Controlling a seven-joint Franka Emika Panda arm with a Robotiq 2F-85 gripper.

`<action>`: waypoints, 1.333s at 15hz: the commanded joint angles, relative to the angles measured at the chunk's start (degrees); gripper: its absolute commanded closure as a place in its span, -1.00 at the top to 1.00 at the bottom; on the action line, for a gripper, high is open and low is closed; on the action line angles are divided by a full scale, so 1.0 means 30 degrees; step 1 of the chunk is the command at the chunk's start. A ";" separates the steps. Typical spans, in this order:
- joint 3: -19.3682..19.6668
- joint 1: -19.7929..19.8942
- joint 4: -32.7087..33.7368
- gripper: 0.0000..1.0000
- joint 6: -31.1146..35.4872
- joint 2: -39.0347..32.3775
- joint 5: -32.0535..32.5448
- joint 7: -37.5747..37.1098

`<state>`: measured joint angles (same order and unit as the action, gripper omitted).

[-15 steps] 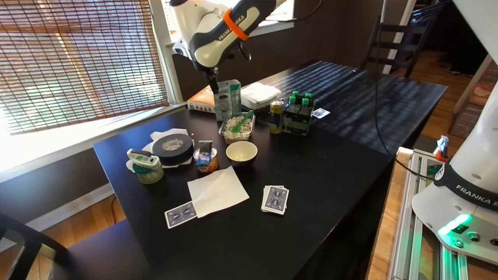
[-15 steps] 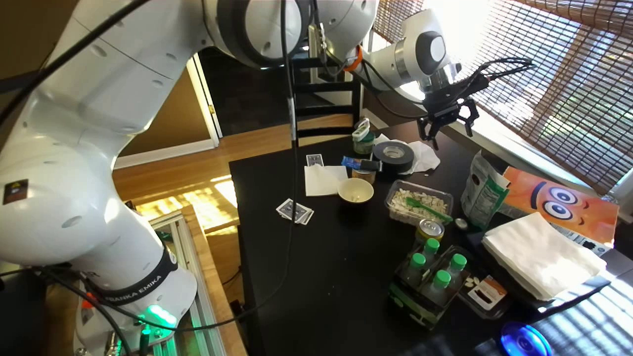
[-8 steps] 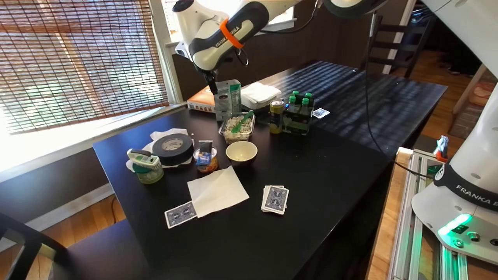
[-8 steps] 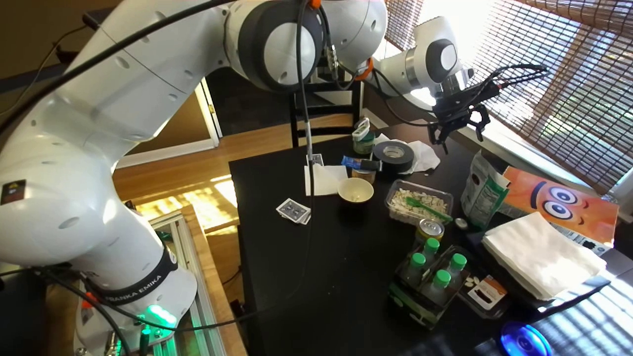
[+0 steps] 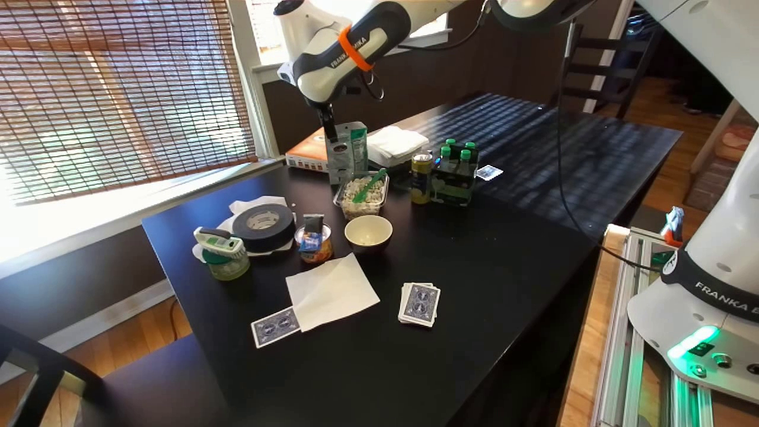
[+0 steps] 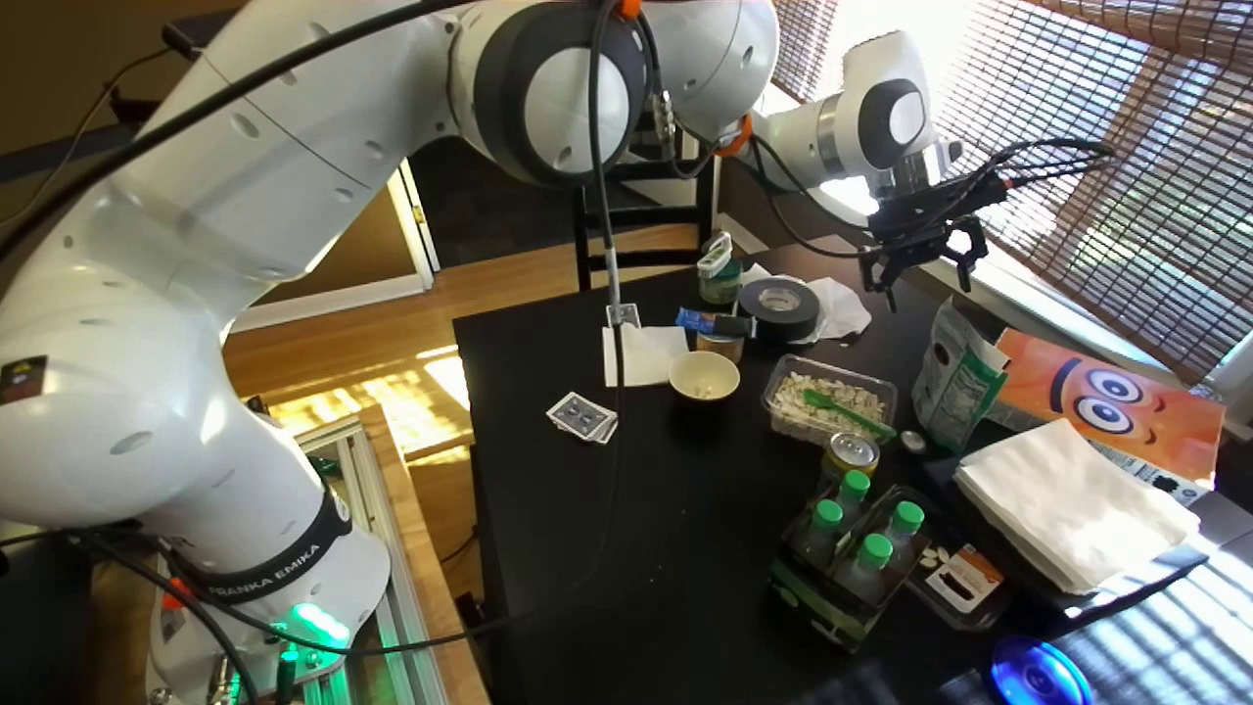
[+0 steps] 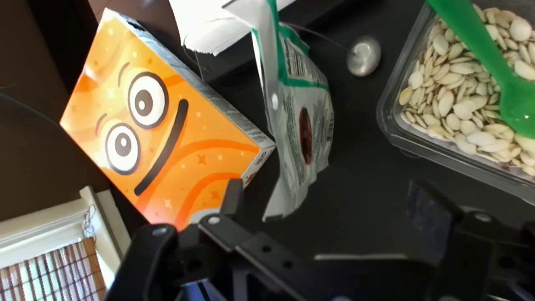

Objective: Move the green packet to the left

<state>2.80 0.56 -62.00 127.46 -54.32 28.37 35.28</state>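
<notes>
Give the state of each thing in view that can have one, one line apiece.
Gripper: open, holding nothing
Packet: upright, ungripped; sealed or not, unclear
Tub: uncovered, holding seeds
Spoon: resting on the seeds
Bottles: capped
Can: upright
Bowl: upright
Box: lying flat
Tape: lying flat
Card stack: face down
Paper: creased
Blind: lowered
Base light: lit green

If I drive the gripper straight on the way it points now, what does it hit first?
Probably the green packet: in the wrist view it stands ahead of the open gripper, left of mid-gap as pictured. Depth is unclear, so the gripper might slip past it and meet the dark tabletop first.
</notes>
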 commanded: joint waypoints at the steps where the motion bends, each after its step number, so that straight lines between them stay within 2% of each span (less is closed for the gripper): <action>1: 0.0538 0.0570 0.1976 1.00 -0.1117 -0.1125 -0.1130 -0.0450; 6: 0.0858 0.0944 0.3630 1.00 -0.1698 -0.2585 -0.1521 -0.1483; 7: 0.0818 0.0987 0.3946 0.95 -0.1778 -0.2866 -0.1600 -0.1599; 8: 0.0807 0.1010 0.4212 0.47 -0.1788 -0.3092 -0.1670 -0.1731; 10: 0.0819 0.1026 0.4740 0.38 -0.1850 -0.3471 -0.1786 -0.1933; 18: 0.0852 0.1068 0.6325 -0.79 -0.2964 -0.4369 -0.2292 -0.2133; 20: 0.0897 0.1047 0.6678 -1.00 -0.3524 -0.4562 -0.2364 -0.2231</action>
<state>5.00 3.79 -46.75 120.21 -65.34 23.27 28.75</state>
